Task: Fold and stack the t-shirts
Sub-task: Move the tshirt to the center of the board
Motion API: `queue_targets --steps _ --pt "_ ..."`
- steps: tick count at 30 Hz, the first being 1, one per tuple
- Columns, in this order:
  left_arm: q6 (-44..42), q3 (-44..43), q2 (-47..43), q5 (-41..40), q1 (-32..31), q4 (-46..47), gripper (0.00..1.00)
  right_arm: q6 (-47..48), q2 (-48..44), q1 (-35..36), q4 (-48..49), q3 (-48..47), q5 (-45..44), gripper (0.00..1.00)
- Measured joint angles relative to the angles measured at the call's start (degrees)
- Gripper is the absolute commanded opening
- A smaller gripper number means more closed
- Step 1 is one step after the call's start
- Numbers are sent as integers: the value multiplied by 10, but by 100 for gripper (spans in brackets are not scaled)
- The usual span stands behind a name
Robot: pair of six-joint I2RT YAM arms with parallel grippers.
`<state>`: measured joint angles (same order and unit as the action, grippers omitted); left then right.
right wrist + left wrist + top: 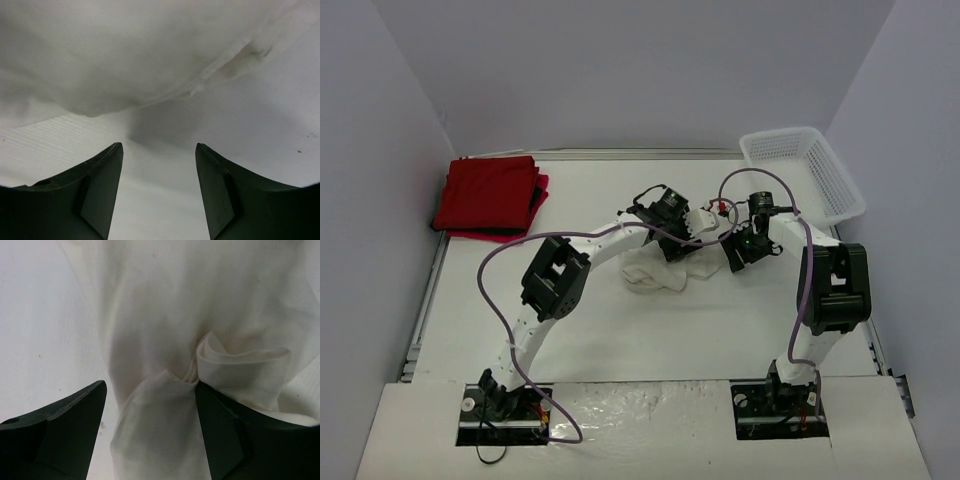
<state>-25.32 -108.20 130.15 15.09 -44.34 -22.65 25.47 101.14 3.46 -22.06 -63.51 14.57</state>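
Hovering both your arms over the crumpled cream-white t-shirt (660, 272), mid-frame on the bench (650, 330).
Your left gripper (150, 385) stands open, a bunched fold of the shirt lying loose between its jaws. Your right gripper (159, 146) is open too and empty, with bare bench under it and the shirt's hem just ahead. The red t-shirts (490, 195) sit stacked at upper left, a white mesh basket (805, 170) at upper right.

Two white robot arms are carrying black joints and purple cables.
The left arm (555, 280) and the right arm (835, 285) are showing white links with black housings; a purple cable (495, 290) is looping along each one; the jaws are looking dark, smooth and wedge-shaped.
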Motion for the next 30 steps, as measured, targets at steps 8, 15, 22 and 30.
queue_targets --steps 8,15,22,30 --pt "-7 -8 4 30 10 -33 2 2 0 2 0 0 -8 52" --pt "-3 -6 3 31 11 -40 2 2 7 3 0 2 -12 54" --pt "15 24 -59 26 14 -56 2 2 7 4 1 2 -13 54" --pt "31 59 -232 -4 19 -55 2 1 5 7 0 2 -7 56"
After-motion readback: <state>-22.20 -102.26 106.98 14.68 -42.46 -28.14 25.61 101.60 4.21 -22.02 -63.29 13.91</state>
